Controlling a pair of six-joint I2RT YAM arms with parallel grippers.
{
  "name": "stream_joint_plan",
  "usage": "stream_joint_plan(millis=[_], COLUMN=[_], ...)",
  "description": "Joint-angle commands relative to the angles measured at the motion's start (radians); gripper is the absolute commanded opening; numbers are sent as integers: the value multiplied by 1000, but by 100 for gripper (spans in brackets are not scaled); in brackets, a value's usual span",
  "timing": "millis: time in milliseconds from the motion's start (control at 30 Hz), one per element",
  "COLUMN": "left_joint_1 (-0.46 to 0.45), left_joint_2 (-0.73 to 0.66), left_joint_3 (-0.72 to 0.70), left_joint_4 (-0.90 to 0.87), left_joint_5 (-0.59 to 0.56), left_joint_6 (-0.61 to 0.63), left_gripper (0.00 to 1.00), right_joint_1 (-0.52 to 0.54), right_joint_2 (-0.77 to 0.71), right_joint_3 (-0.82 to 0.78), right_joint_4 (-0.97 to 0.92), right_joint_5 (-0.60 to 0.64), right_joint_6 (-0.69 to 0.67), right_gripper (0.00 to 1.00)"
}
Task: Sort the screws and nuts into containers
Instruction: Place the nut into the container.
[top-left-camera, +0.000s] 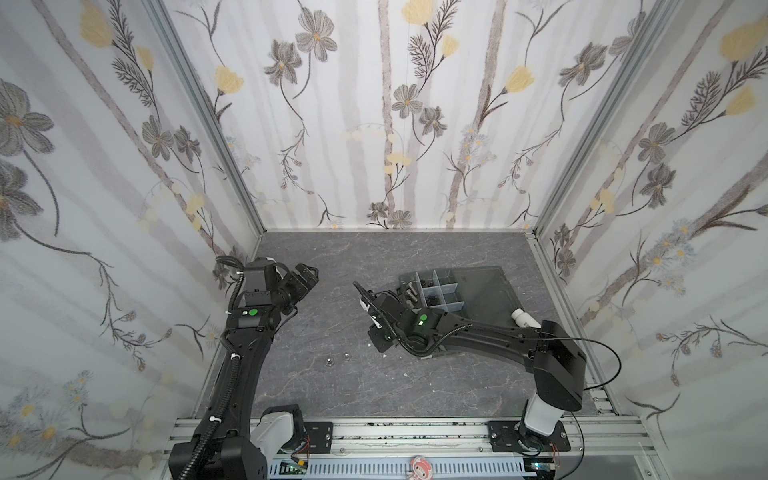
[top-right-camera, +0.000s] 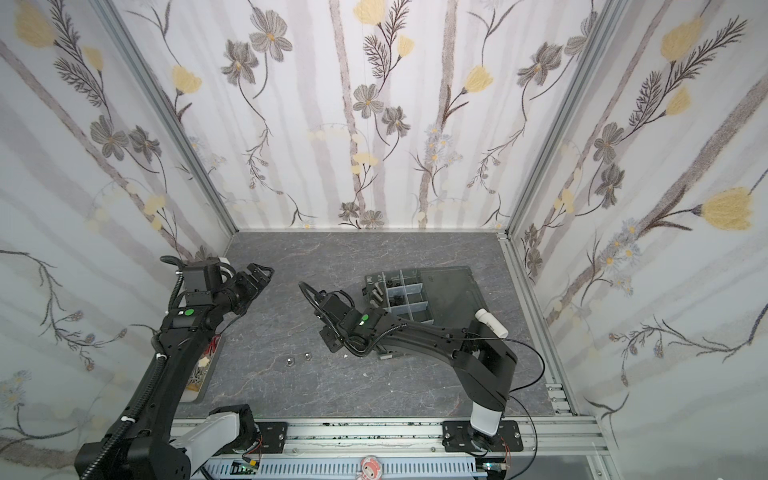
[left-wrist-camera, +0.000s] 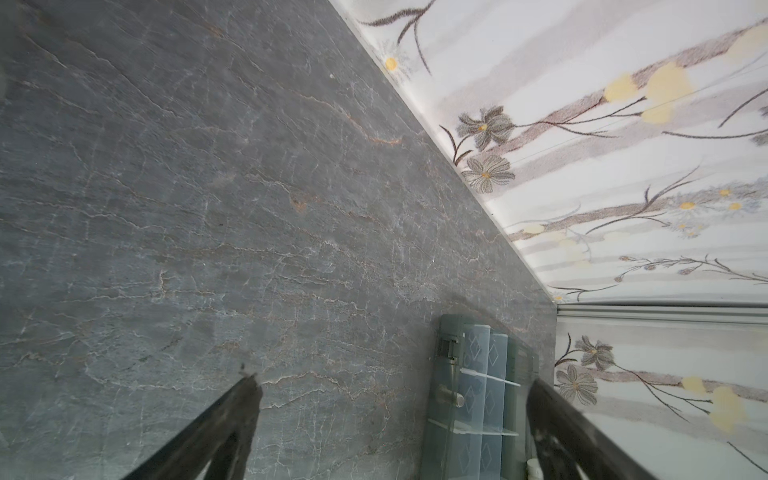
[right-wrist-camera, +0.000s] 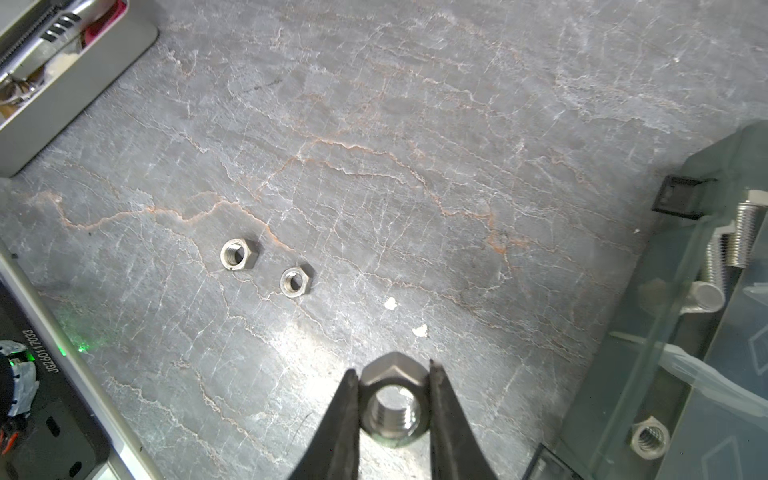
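My right gripper (right-wrist-camera: 392, 370) is shut on a silver hex nut (right-wrist-camera: 392, 409), held above the table just left of the containers, a dark grey organizer box (top-left-camera: 435, 276) with its lid (top-left-camera: 486, 291) lying open. Two more silver nuts (right-wrist-camera: 238, 254) (right-wrist-camera: 295, 281) lie side by side on the table ahead of that gripper; both top views show them (top-left-camera: 328, 361) (top-right-camera: 307, 356). Silver screws (right-wrist-camera: 744, 237) lie in one compartment and a nut (right-wrist-camera: 649, 438) in another. My left gripper (left-wrist-camera: 392, 384) is open and empty, raised at the far left (top-left-camera: 305, 278).
A grey tray (top-right-camera: 203, 365) of tools sits by the left wall, under my left arm. A white cylinder (top-left-camera: 525, 319) lies beside my right arm near the lid. Small white specks (right-wrist-camera: 390, 303) dot the stone-patterned table. Flowered walls close three sides.
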Motion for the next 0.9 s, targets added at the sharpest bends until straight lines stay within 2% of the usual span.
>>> stream_joint_plan(millis=[0,267,400,667,867], left_joint_1=[-52,-233,-298,-356,-388], left_joint_2=[12,91,135,161,162], left_joint_3=[25,120,176,184,157], left_joint_4=[-19,-50,-65,-46,-30], left_joint_5=[-83,-220,-256,-277,-276], left_joint_6=[-36,-28,27,127,174], left_gripper=[100,100,100,100,100], right_joint_1=[-20,-107,-155,-252,-267], right_joint_2=[-50,-204,-281,-383,-371], right_joint_3=[-38,-165,-220,-317,-347], right_joint_4=[59,80,69,29,18], right_joint_5=[-15,-62,-39,-34,-37], right_joint_6=[-5,-4,-2,-4,-3], right_gripper=[20,20,20,19,20])
